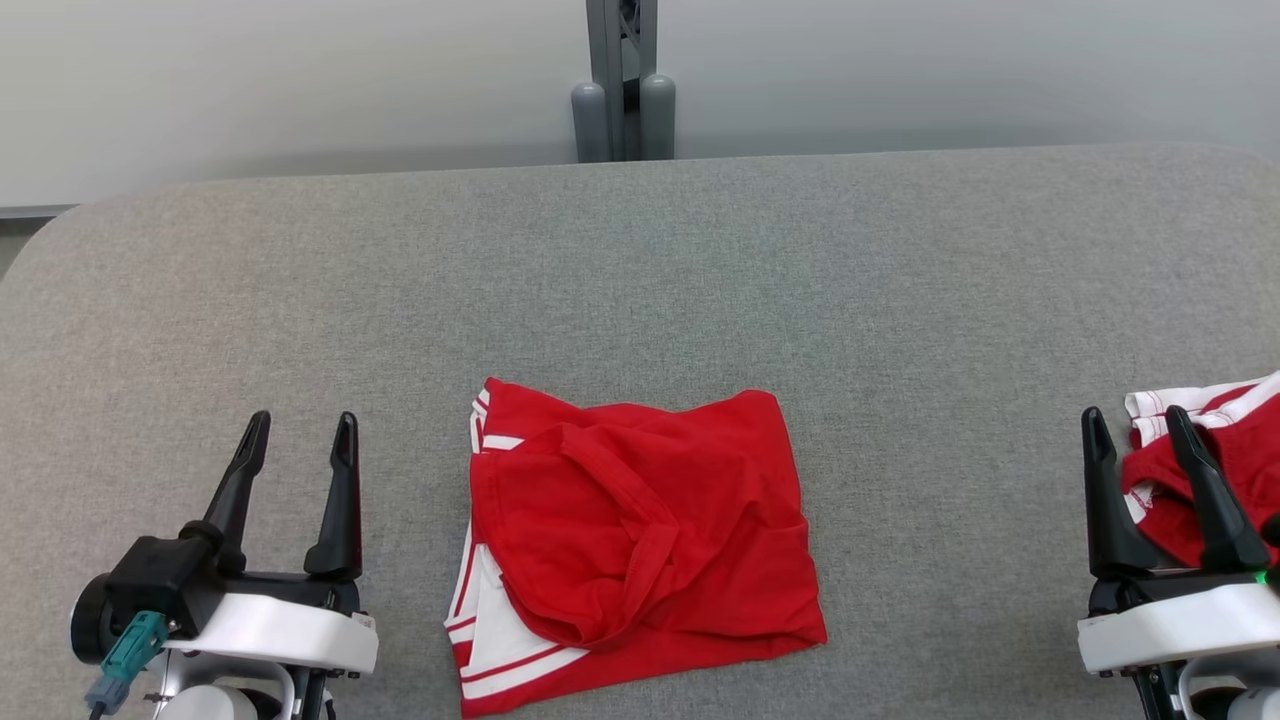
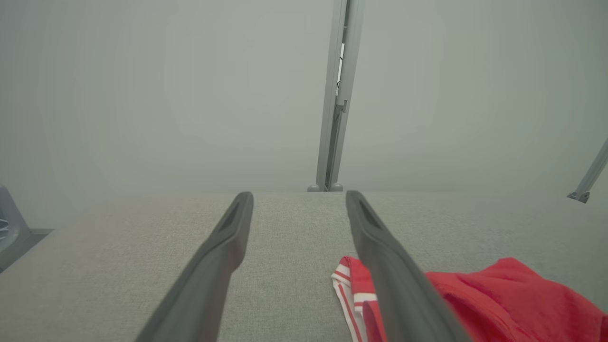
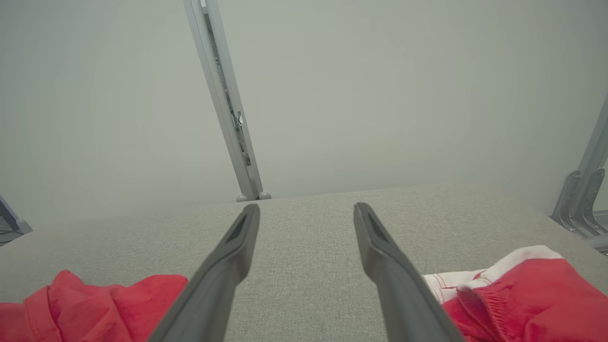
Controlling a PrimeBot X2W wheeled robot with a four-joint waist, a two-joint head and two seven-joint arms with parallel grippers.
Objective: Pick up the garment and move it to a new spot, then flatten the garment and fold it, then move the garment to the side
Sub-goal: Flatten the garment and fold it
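My left end effector (image 1: 305, 420) hovers at the near left of the grey fabric tabletop (image 1: 700, 280), its two dark fingers spread wide apart with nothing between them. My right end effector (image 1: 1133, 415) sits at the near right, fingers equally wide apart and empty.

The red garment (image 1: 640, 540) lies between my two arms, at the middle of the near part of the tabletop. It is gathered into a rough rectangle, rumpled on top, with a curved seam running across its upper layer. White striped trim shows along its left edge and at its near left corner. From my left wrist, the garment (image 2: 498, 294) is beside and partly behind my right-hand finger. Neither end effector touches it.

A second red-and-white garment (image 1: 1240, 440) lies bunched at the right edge of the tabletop, just beside my right end effector. In the head view one finger crosses in front of it, and I cannot tell whether they touch.

At the far edge stands a grey post (image 1: 622, 80) against a pale wall (image 1: 300, 80).
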